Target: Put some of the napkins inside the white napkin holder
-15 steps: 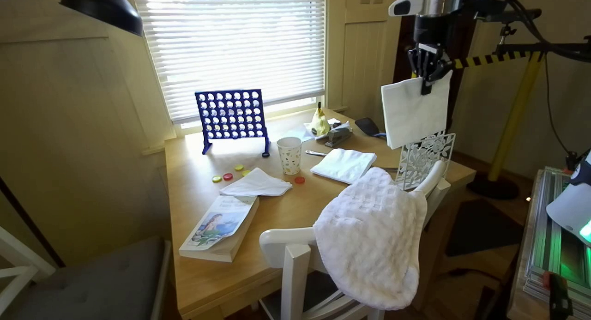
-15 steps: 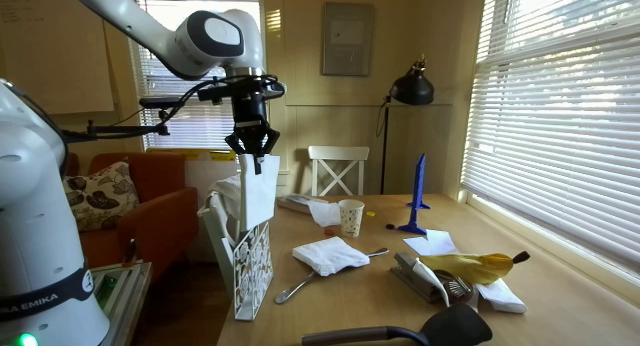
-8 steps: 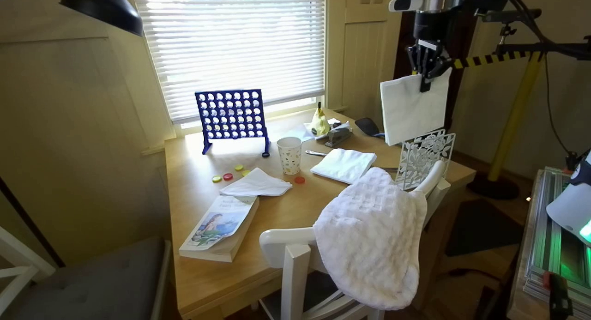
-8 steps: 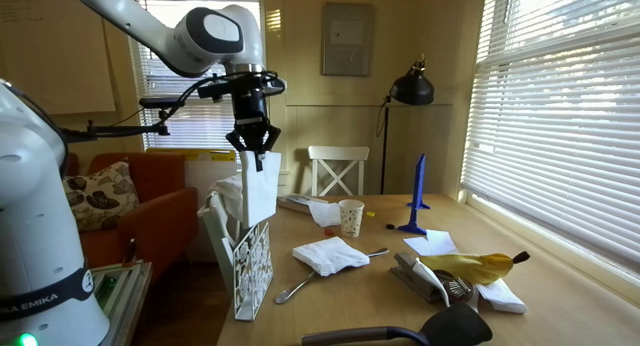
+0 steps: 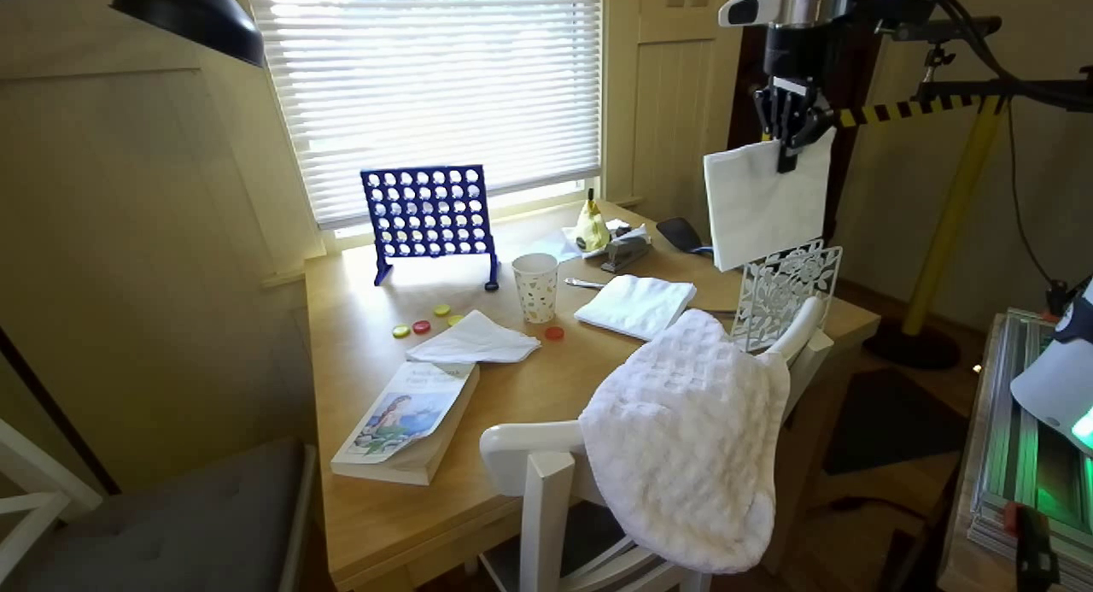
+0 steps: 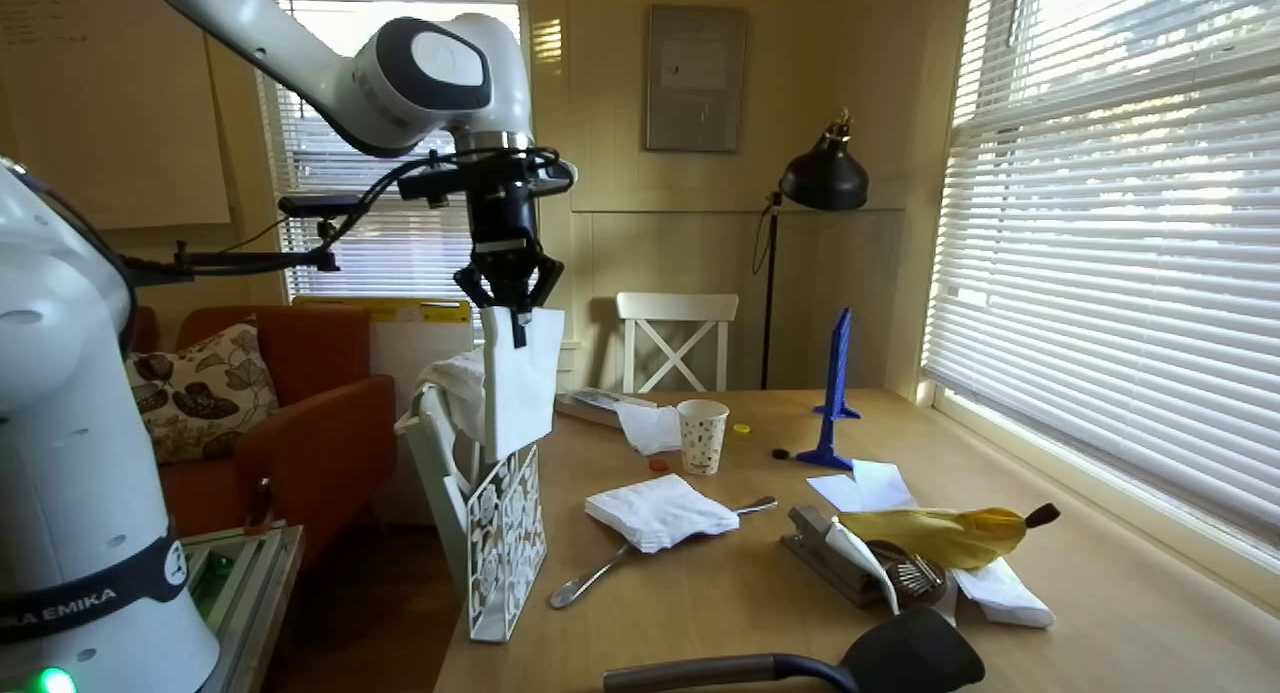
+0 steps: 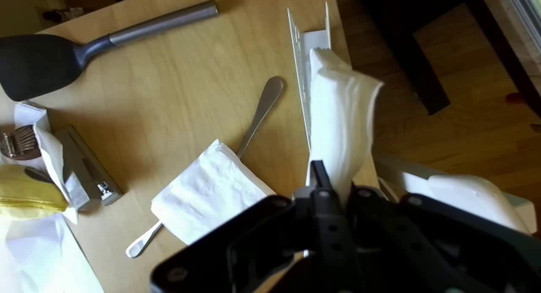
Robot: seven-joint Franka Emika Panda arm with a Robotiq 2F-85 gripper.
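Observation:
My gripper (image 5: 787, 161) is shut on a thin stack of white napkins (image 5: 760, 206), which hangs upright below the fingers. In an exterior view, the gripper (image 6: 519, 331) holds the napkins (image 6: 524, 398) over the white napkin holder (image 6: 507, 548). The holder (image 5: 784, 306) stands upright at the table edge. The napkins' lower edge is about level with its top; I cannot tell if it is between the walls. In the wrist view, the held napkins (image 7: 344, 111) cover much of the holder (image 7: 315, 39). More napkins (image 5: 636, 306) lie flat on the table, over a metal utensil (image 6: 592, 578).
A white cloth (image 5: 692, 455) hangs on a white chair (image 5: 546, 507) close to the holder. A patterned cup (image 5: 535, 289), a blue grid frame (image 5: 431, 220), a book (image 5: 406, 421), a stapler (image 6: 830, 558), a yellow item (image 6: 940, 533) and a black spatula (image 6: 915, 653) are on the table.
My gripper and the held napkins have risen slightly and then come down a little, staying above the holder. Nothing else has visibly moved.

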